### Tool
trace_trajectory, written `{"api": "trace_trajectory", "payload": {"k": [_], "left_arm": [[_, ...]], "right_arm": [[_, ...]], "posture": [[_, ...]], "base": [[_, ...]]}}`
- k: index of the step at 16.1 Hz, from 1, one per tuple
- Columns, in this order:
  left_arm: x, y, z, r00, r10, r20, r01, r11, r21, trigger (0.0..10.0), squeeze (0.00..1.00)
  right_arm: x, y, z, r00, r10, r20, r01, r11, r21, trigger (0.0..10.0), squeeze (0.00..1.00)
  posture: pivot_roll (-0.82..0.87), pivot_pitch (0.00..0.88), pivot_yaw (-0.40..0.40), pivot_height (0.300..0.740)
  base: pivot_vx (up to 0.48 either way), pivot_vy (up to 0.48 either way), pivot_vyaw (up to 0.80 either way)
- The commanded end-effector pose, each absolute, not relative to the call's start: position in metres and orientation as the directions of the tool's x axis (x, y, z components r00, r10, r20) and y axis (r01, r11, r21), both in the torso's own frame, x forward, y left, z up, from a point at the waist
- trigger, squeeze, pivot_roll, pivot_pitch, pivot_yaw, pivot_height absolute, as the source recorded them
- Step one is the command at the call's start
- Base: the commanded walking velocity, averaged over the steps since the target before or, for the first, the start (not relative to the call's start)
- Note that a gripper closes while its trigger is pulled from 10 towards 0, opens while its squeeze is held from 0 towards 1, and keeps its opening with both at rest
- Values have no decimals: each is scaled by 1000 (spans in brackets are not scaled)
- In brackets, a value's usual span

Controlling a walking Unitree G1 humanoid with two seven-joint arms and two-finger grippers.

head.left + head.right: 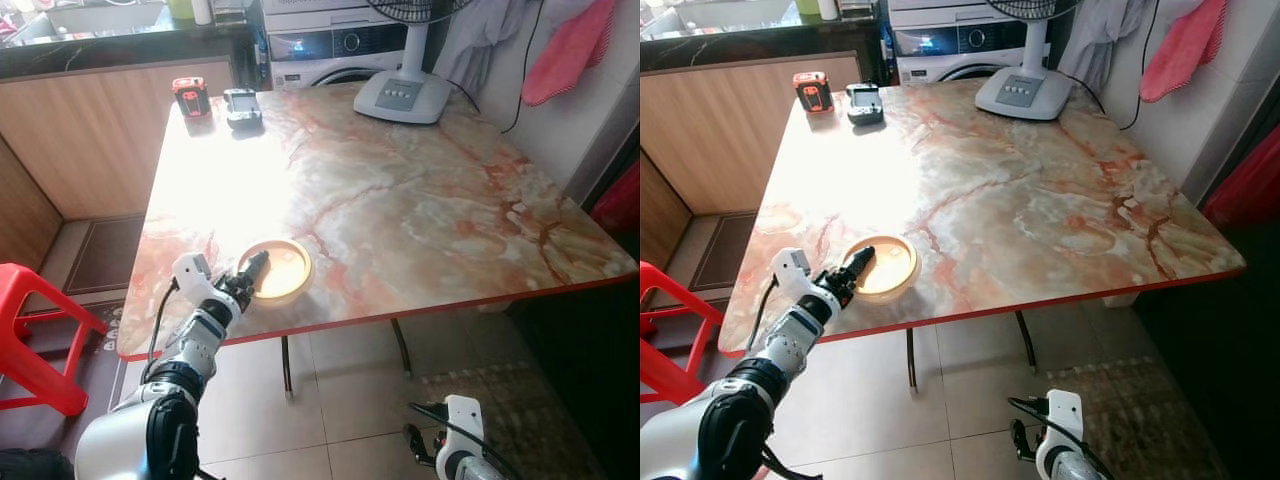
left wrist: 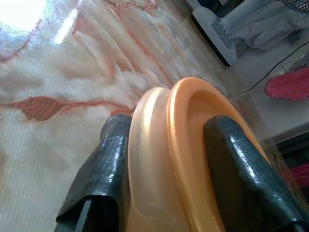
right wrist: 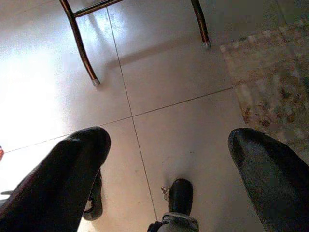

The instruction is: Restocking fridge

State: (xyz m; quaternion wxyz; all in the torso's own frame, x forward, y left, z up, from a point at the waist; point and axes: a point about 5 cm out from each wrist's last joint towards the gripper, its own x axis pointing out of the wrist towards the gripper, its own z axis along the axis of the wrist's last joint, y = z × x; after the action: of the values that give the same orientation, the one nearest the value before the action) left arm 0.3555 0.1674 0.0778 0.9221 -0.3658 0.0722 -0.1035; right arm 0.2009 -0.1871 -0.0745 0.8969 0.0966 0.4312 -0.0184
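Round tub with an orange lid on is held lower left of centre in the head views, at the marble-pattern bench (image 1: 400, 200) near its red front edge. Tub is round, glossy plastic, thick rolled rim, paler cream outside wall, deeper orange lid; can't see inside. In the left wrist view the tub (image 2: 169, 159) has a double-lip profile, rim standing between the two black fingers.

Left gripper (image 1: 250, 272) reaches up from the lower left of the frame, silver arm extended, fingers pinching the tub's near-left rim: one finger (image 2: 104, 164) under the bottom, the other on top of the lid. Can't tell if the tub is lifted off the bench at all.

Right gripper (image 1: 1025, 432) hangs low at bottom centre-right, over the tiled floor (image 3: 183, 87); in the right wrist view its fingers (image 3: 72, 169) are spread wide apart, nothing between them, bench legs (image 3: 79, 46) at the top of that frame.

Upper left of the bench: a red-black device (image 1: 191, 96) and a grey-black device (image 1: 243, 107), side by side, well apart from the tub. Fan base (image 1: 405, 95) at top centre-right. Red stool (image 1: 35, 340) at the left edge. Washing machine (image 1: 330, 50) behind the bench, pink cloth (image 1: 565, 50) hanging upper right.
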Motion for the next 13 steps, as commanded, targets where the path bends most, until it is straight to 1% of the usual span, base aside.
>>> {"api": "trace_trajectory", "payload": {"k": [1,7,10,13], "left_arm": [[354,172,77,971,-231,-66,126,722,-681,0,0],[356,181,82,980,-194,-38,117,724,-680,0,0],[360,187,91,984,-179,12,140,723,-677,0,0],[364,186,102,978,-200,66,194,734,-651,0,0]], "right_arm": [[202,-187,-74,624,56,-779,102,983,153,10000,0],[202,-187,-74,624,57,-779,99,983,152,10000,0],[201,-187,-74,624,57,-779,98,984,151,10000,0],[201,-187,-75,624,55,-780,99,984,149,10000,0]], "posture": [[121,14,22,740],[122,6,23,740],[122,0,23,740],[121,0,24,740]], "base": [[0,0,0],[0,0,0],[0,0,0],[0,0,0]]}}
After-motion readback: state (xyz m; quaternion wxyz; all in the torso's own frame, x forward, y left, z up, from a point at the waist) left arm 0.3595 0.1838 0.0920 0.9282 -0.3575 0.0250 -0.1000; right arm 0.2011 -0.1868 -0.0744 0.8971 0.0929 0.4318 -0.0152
